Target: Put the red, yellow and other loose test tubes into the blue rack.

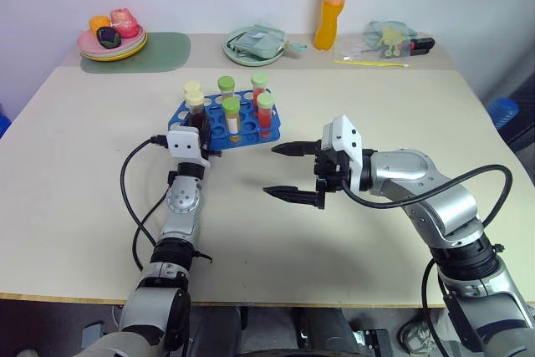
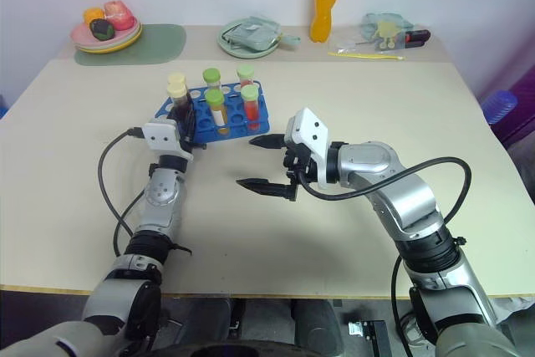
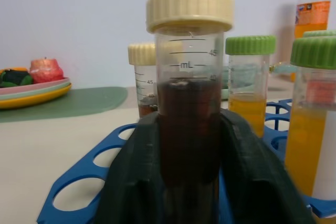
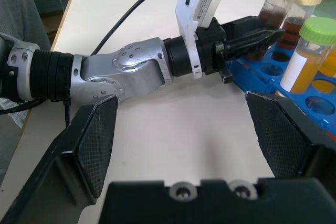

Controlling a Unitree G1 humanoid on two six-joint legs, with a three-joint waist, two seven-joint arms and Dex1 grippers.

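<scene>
Six capped tubes were counted at the blue rack, which sat at about 11 o'clock from the table's centre: two cream-capped with dark liquid, two green-capped with yellow, two green-capped with red. The left wrist view alone disclosed the graduation marks on the near dark tube and its raised position, not yet seated in a rack hole, with the left gripper set around it, one finger on each side of its wall; whether they were pinching or merely flanking could not be told. The right wrist view alone disclosed the left arm from the side, its fingers reaching the rack edge. The right gripper was recorded at 3 o'clock of the rack, jaws spread wide and empty. One orange bottle was noted at 12 o'clock.
</scene>
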